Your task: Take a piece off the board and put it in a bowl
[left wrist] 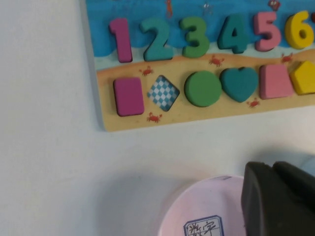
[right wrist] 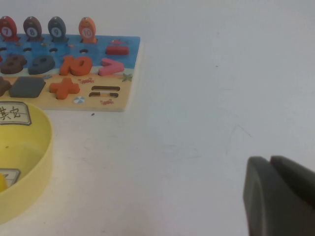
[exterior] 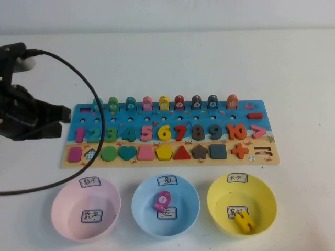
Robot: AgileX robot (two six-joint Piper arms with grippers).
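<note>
High view: left gripper [exterior: 57,117] hovers at the board's [exterior: 261,112] 9 o'clock end, fingers pressed together on nothing. Right gripper isn't visible there; can't tell its state. The magenta rectangle [exterior: 75,154] sits in its slot beside an empty diamond slot [exterior: 90,155]. Yellow bowl [exterior: 220,191] is way off at 4 o'clock, so it'd probably drop it into the pink bowl [exterior: 63,196] instead.

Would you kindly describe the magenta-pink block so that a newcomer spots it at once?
Find the long wooden puzzle board; along its sandy bottom strip, the flat magenta-pink rectangular block sits leftmost. Its neighbour is an empty checkered diamond slot; the pale pink trapezoid is lighter.
</note>
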